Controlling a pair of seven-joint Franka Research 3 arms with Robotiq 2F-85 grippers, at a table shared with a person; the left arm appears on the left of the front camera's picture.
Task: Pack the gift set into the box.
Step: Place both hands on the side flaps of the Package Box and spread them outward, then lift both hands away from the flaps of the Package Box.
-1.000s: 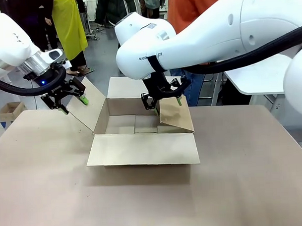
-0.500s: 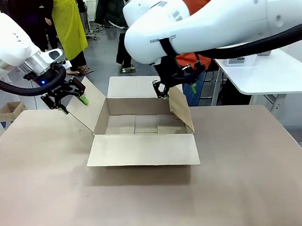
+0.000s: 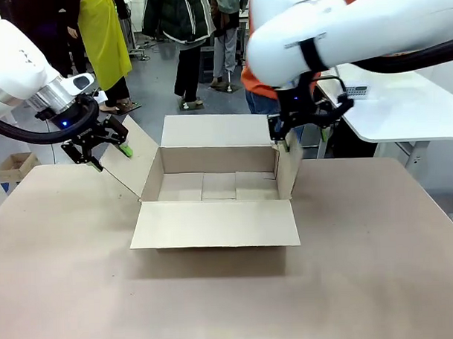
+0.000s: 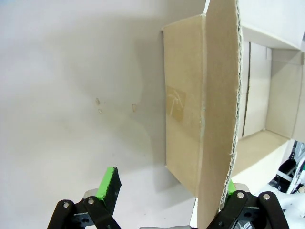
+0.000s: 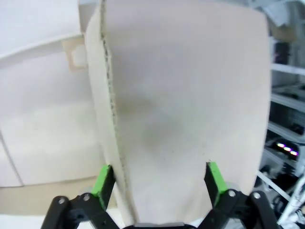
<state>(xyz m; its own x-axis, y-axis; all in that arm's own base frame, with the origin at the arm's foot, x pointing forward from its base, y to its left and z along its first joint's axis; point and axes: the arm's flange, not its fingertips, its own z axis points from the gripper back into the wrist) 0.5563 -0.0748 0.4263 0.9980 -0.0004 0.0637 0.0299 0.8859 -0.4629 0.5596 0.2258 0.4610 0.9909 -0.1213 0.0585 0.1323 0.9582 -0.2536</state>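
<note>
My right gripper (image 3: 303, 137) has swung the right flap (image 3: 287, 171) upright and stays spread astride it, while my left gripper (image 3: 111, 157), unclenched, straddles the left flap (image 3: 135, 169) of the plain brown box (image 3: 213, 223), open mid-table (image 3: 364, 269).

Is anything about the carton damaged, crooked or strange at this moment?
Nothing looks damaged or spilled. The box stands square and open. Only its flaps are uneven: the right flap stands almost upright between the open fingers of the right gripper, while the left flap leans outward at the open left gripper.
</note>
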